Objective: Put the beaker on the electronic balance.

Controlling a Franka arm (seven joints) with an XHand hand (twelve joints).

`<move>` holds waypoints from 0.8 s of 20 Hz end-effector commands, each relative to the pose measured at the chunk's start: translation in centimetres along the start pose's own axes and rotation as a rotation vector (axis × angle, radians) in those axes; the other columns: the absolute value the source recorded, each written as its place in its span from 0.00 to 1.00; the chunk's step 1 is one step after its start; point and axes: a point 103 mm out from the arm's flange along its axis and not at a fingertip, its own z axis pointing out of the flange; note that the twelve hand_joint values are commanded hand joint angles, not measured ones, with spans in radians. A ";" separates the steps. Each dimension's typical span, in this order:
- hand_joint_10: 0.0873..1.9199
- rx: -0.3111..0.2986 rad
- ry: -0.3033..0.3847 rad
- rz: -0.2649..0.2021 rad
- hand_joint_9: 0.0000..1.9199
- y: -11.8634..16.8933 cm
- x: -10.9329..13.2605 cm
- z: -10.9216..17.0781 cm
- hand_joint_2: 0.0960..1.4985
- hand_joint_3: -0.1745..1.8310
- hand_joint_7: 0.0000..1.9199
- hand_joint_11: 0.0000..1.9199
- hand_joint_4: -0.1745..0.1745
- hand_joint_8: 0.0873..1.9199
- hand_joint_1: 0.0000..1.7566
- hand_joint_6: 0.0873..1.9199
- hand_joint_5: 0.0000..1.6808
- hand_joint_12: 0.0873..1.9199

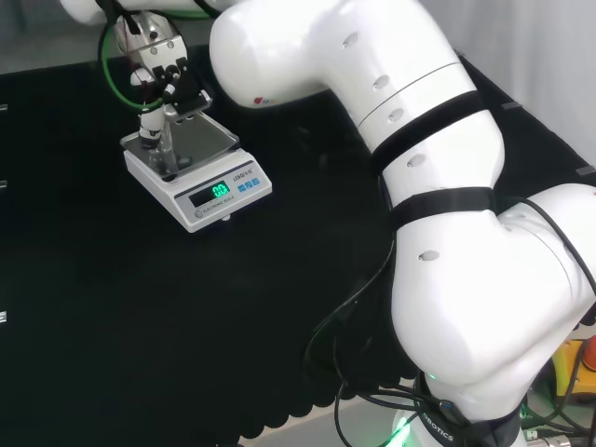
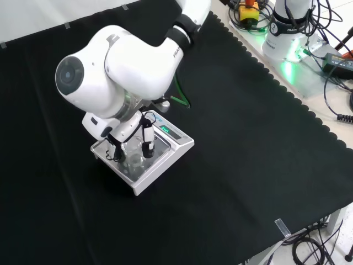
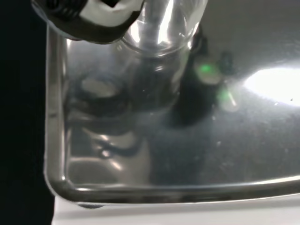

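Beaker (image 2: pixel 134 156) is just above balance (image 2: pixel 165 150), fingers (image 2: pixel 147 144) around it.

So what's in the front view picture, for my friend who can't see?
The hand holds a clear beaker just above the steel pan of a white balance. The balance sits on black cloth, under the white arm.

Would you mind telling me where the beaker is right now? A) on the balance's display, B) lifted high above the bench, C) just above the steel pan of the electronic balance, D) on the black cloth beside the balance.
C: the front view shows the clear beaker just above the pan of the electronic balance, with the hand curled round it from above.
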 end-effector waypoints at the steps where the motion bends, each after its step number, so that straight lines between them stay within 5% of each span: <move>1: 0.32 0.093 -0.072 -0.043 0.59 -1.0 1.5 1.4 0.72 0.07 0.46 0.64 0.00 0.41 0.64 0.45 0.43 0.46; 6: 0.38 0.098 -0.142 -0.058 0.24 -2.3 1.6 0.6 0.64 0.00 0.11 0.34 0.02 0.39 0.54 0.08 0.17 0.65; 8: 0.40 0.079 -0.140 -0.051 0.08 -3.1 1.4 0.0 0.60 0.00 0.03 0.21 0.03 0.23 0.49 0.00 0.08 0.72; 11: 0.24 0.047 -0.138 -0.041 0.01 -3.9 1.2 -1.5 0.55 0.00 0.00 0.08 0.04 0.00 0.44 0.00 0.01 0.78; 16: 0.09 0.064 -0.167 -0.028 0.00 -5.6 0.5 -3.4 0.52 0.01 0.00 0.02 0.05 0.00 0.39 0.00 0.00 0.81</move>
